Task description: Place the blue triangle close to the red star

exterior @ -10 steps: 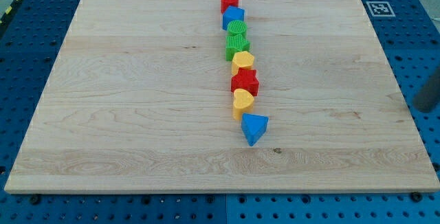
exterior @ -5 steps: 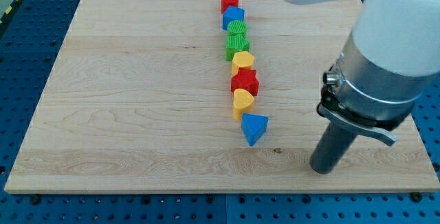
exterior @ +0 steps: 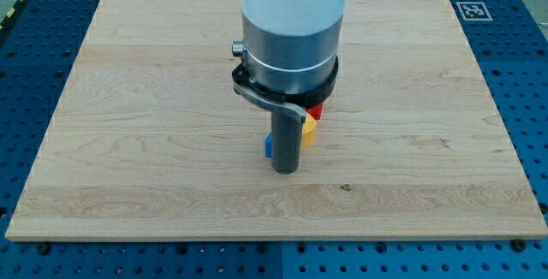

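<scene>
The counter [exterior: 128, 125] is a pale wooden board lying on a blue perforated base [exterior: 26, 82], and its left half carries no blocks that show.

Near the middle of the view, a small sliver of the blue triangle [exterior: 268, 146] peeks out at the left edge of the dark rod, about level with the rod's lower part. The rest of this block is hidden behind the rod, so its shape cannot be made out here.

The arm [exterior: 291, 31] comes down from the view's top as a wide white and grey cylinder, narrowing to the dark rod. My tip [exterior: 285, 171] sits on the counter just below and slightly right of the blue sliver, touching or nearly touching it; the exact contact is hidden. There is no claw on this arm, only the rod, so nothing spreads or pinches.

Just right of the rod, a piece of a yellow block [exterior: 307, 131] shows, and right above it a small corner of the red star [exterior: 315, 109] shows under the arm's grey collar. Both are mostly covered, and the other blocks of the row are fully hidden behind the arm.

At the counter's top right corner is a black-and-white marker tag [exterior: 472, 10].
</scene>
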Action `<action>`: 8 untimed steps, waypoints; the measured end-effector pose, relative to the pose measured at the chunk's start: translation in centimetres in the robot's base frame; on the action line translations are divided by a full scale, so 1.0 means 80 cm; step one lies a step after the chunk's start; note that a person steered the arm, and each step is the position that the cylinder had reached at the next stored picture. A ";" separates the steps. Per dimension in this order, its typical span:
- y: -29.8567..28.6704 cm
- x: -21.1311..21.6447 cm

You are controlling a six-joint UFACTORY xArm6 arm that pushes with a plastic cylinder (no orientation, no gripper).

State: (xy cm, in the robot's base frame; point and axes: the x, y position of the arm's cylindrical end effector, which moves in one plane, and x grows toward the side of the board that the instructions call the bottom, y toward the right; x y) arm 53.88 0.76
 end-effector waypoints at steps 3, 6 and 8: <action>0.040 -0.086; 0.030 -0.031; -0.044 -0.034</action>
